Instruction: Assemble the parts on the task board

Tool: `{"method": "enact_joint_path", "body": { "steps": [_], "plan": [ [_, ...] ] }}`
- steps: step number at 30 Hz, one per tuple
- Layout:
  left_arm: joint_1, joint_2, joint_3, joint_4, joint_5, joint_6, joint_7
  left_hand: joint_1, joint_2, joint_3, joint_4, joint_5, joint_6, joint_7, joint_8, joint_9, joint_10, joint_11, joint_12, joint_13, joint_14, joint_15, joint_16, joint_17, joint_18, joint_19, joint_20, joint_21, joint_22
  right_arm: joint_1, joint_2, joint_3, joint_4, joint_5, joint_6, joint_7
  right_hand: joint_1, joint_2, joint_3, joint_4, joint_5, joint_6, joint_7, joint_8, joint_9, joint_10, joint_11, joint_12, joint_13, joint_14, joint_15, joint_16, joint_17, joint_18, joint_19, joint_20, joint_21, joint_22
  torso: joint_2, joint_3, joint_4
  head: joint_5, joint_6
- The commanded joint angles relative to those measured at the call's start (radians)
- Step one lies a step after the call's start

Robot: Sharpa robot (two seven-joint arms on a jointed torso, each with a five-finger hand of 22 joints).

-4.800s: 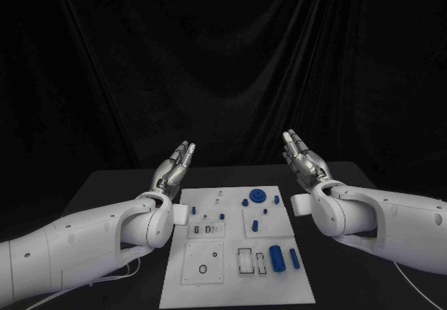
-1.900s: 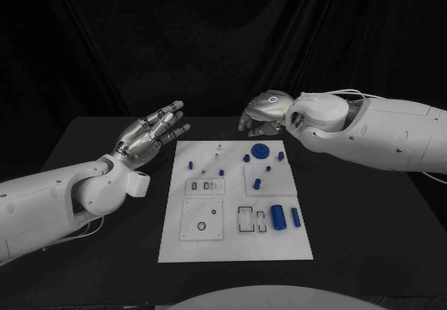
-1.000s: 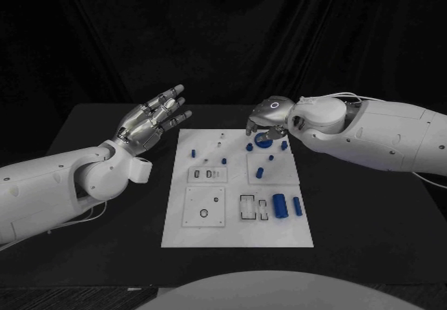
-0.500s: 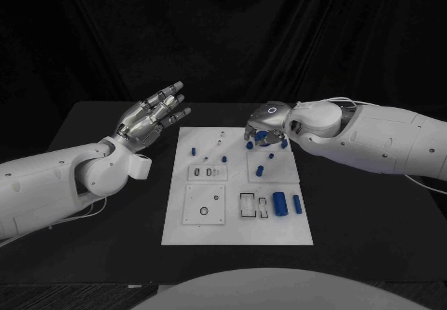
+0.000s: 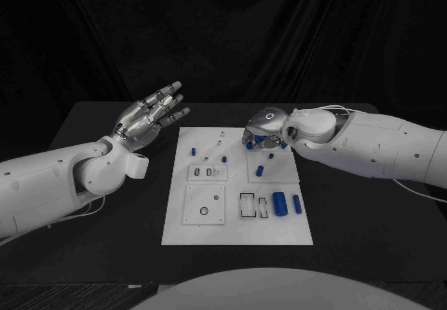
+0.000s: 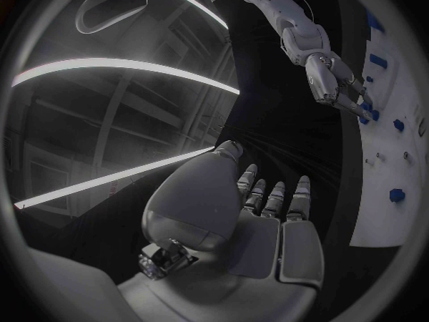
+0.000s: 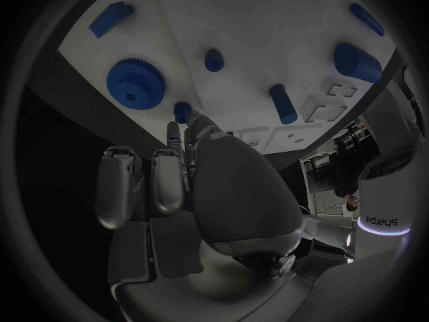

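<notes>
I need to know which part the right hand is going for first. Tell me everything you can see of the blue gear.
The gear is a flat, round, blue disc with fine teeth around its rim and a raised hub with a small hole at its centre; it looks like plastic. It lies flat near the far right corner of the white task board. The right hand hangs over it with fingers curled downward. In the right wrist view the fingertips are beside the gear, and none plainly touches it. Whether it sits on a peg cannot be told.

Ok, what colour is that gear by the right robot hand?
Blue. The gear shows best in the right wrist view, lying on the white task board.
</notes>
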Motion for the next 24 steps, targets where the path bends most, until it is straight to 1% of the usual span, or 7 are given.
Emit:
{"method": "enact_joint_path", "body": {
  "steps": [1, 5, 6, 8, 11, 18, 24],
  "plan": [
    [0.003, 0.003, 0.001, -0.004, 0.000, 0.045, 0.045, 0.001, -0.008, 0.002, -0.006, 0.002, 0.003, 0.005, -0.002, 0.000, -0.005, 0.000, -0.006, -0.001, -0.003, 0.007, -0.002, -0.001, 0.009, -0.007, 0.002, -0.005, -0.001, -0.005, 0.005, 0.001, -0.013, -0.010, -0.049, 0.024, 0.000, -0.013, 0.017, 0.001, 0.020, 0.012, -0.002, 0.004, 0.004, -0.006, -0.002, 0.005, 0.001, 0.027, -0.003, -0.006, -0.001, 0.000, -0.009, 0.000, -0.004, 0.000, -0.001, -0.0004, 0.0004, 0.001, 0.000],
    [0.003, 0.005, 0.001, -0.010, 0.000, 0.059, 0.039, 0.001, -0.020, -0.003, -0.011, 0.005, 0.002, 0.010, -0.001, 0.000, -0.007, 0.004, -0.007, -0.001, -0.005, 0.007, -0.004, -0.002, 0.009, -0.010, 0.004, -0.006, -0.002, -0.008, 0.012, 0.001, -0.026, -0.010, -0.057, 0.032, 0.000, -0.014, 0.031, 0.000, 0.036, 0.020, 0.000, 0.008, 0.009, -0.006, -0.001, 0.006, 0.001, 0.028, -0.003, -0.006, -0.001, 0.000, -0.010, 0.000, -0.005, 0.000, 0.000, -0.0004, -0.0007, 0.002, 0.000],
    [0.002, 0.006, 0.001, -0.012, 0.000, 0.063, 0.038, -0.001, -0.031, -0.009, -0.014, 0.009, 0.001, 0.013, -0.001, 0.000, -0.009, 0.008, -0.008, -0.001, -0.008, -0.003, -0.008, -0.004, 0.009, -0.015, 0.002, -0.009, -0.003, -0.009, 0.014, 0.001, -0.031, -0.010, -0.058, 0.034, -0.001, -0.014, 0.035, 0.000, 0.039, 0.023, 0.000, 0.009, 0.011, -0.007, 0.000, 0.006, 0.001, 0.028, -0.003, -0.006, -0.001, 0.000, -0.009, 0.000, -0.005, 0.001, 0.000, -0.0005, -0.0008, 0.002, 0.000],
    [0.002, 0.007, 0.001, -0.015, 0.000, 0.067, 0.037, -0.002, -0.034, -0.012, -0.016, 0.011, -0.001, 0.014, -0.001, 0.000, -0.009, 0.009, -0.009, -0.002, -0.008, -0.006, -0.009, -0.004, 0.009, -0.017, 0.001, -0.011, -0.004, -0.011, 0.018, 0.001, -0.038, -0.010, -0.063, 0.039, -0.002, -0.015, 0.043, -0.001, 0.043, 0.032, -0.001, 0.014, 0.016, -0.007, -0.001, 0.007, 0.001, 0.028, -0.003, -0.006, 0.000, 0.000, -0.010, 0.000, -0.006, 0.001, 0.000, -0.0006, -0.0002, 0.000, 0.000],
    [0.002, 0.010, 0.001, -0.019, 0.000, 0.072, 0.035, -0.002, -0.035, -0.013, -0.016, 0.013, -0.001, 0.014, -0.001, 0.000, -0.010, 0.009, -0.009, -0.002, -0.009, -0.007, -0.009, -0.004, 0.009, -0.018, 0.001, -0.012, -0.004, -0.016, 0.027, 0.001, -0.053, -0.010, -0.073, 0.049, -0.002, -0.017, 0.061, -0.006, 0.059, 0.052, 0.000, 0.025, 0.028, 0.003, -0.006, 0.014, 0.003, 0.028, -0.005, -0.006, 0.000, 0.000, -0.010, 0.000, -0.006, 0.004, 0.000, -0.0006, 0.0000, -0.002, 0.000],
    [0.002, 0.011, 0.001, -0.023, 0.000, 0.081, 0.029, 0.000, -0.032, -0.011, -0.019, 0.018, 0.000, 0.015, -0.001, 0.000, -0.010, 0.010, -0.008, -0.002, -0.009, -0.008, -0.009, -0.004, 0.009, -0.020, 0.000, -0.012, -0.004, -0.026, 0.039, 0.001, -0.080, -0.008, -0.085, 0.069, -0.004, -0.020, 0.080, -0.015, 0.064, 0.069, 0.005, 0.037, 0.046, 0.021, -0.012, 0.025, 0.006, 0.028, -0.009, -0.006, 0.001, -0.001, -0.010, -0.004, -0.006, 0.007, 0.000, -0.0009, -0.0016, 0.000, 0.000],
    [0.002, 0.014, 0.001, -0.027, 0.000, 0.087, 0.021, 0.000, -0.032, -0.011, -0.019, 0.018, 0.000, 0.015, -0.001, 0.000, -0.010, 0.010, -0.009, -0.002, -0.009, -0.008, -0.009, -0.004, 0.009, -0.020, 0.000, -0.012, -0.004, -0.031, 0.041, 0.001, -0.091, -0.005, -0.077, 0.076, -0.014, -0.026, 0.084, -0.016, 0.057, 0.065, 0.008, 0.036, 0.052, 0.028, -0.010, 0.030, 0.007, 0.029, -0.009, -0.004, 0.005, -0.001, -0.009, -0.005, -0.006, 0.010, 0.000, -0.0008, -0.0008, -0.001, 0.000]
  ]
}}
